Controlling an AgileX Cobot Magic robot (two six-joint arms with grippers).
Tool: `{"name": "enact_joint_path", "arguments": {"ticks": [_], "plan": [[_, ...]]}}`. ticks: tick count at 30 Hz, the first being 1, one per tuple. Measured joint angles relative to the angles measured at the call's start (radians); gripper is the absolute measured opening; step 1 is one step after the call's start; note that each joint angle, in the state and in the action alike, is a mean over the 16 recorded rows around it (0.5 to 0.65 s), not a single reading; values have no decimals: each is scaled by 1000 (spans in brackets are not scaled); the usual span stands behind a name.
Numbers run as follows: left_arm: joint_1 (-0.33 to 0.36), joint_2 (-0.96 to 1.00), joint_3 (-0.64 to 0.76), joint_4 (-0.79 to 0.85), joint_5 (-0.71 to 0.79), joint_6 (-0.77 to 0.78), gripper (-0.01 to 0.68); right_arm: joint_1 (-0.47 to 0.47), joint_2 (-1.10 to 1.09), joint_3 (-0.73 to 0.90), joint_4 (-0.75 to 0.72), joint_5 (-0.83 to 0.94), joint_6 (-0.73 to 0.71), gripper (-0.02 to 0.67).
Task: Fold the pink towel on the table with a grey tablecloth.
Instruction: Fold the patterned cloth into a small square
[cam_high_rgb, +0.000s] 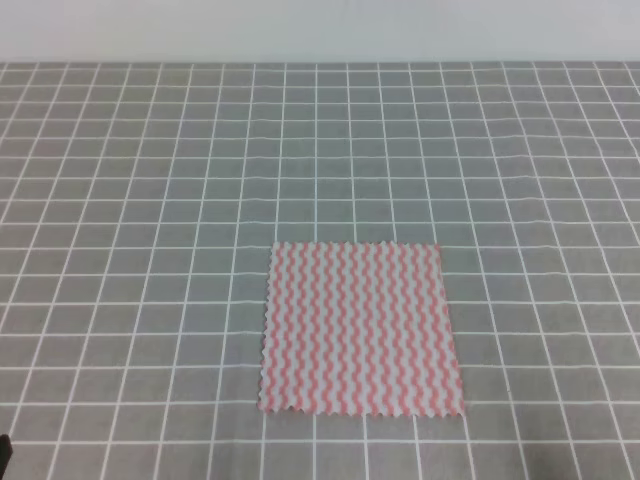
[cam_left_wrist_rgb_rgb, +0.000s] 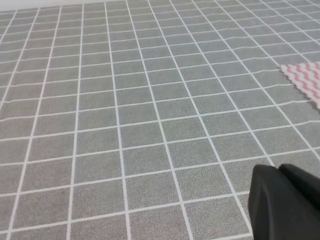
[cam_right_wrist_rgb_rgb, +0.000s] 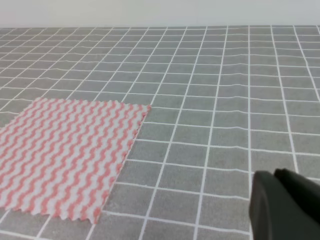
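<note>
The pink towel (cam_high_rgb: 360, 328) lies flat and unfolded on the table with a grey tablecloth (cam_high_rgb: 150, 200), a little right of the middle and toward the front. In the right wrist view the towel (cam_right_wrist_rgb_rgb: 65, 155) spreads across the left side, and a black part of my right gripper (cam_right_wrist_rgb_rgb: 285, 205) shows at the lower right, well apart from it. The left wrist view catches only a corner of the towel (cam_left_wrist_rgb_rgb: 307, 80) at the right edge, with a black part of my left gripper (cam_left_wrist_rgb_rgb: 282, 202) at the lower right, over bare cloth. Neither view shows how the jaws stand.
The white-lined grey cloth (cam_left_wrist_rgb_rgb: 125, 125) runs on all sides of the towel, with slight ripples. A pale wall (cam_high_rgb: 320, 30) bounds the far edge. A small dark object (cam_high_rgb: 4, 452) pokes in at the lower left edge of the exterior view.
</note>
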Motion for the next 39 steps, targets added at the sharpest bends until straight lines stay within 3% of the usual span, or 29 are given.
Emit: {"name": "enact_joint_path", "arguments": {"ticks": [28, 39], "plan": [[0, -5, 0, -1, -22, 0, -4, 0, -5, -15, 2, -4, 0, -17], [0, -1, 0, -122, -108, -2, -4, 1, -2, -19, 120, -106, 0, -17]]}}
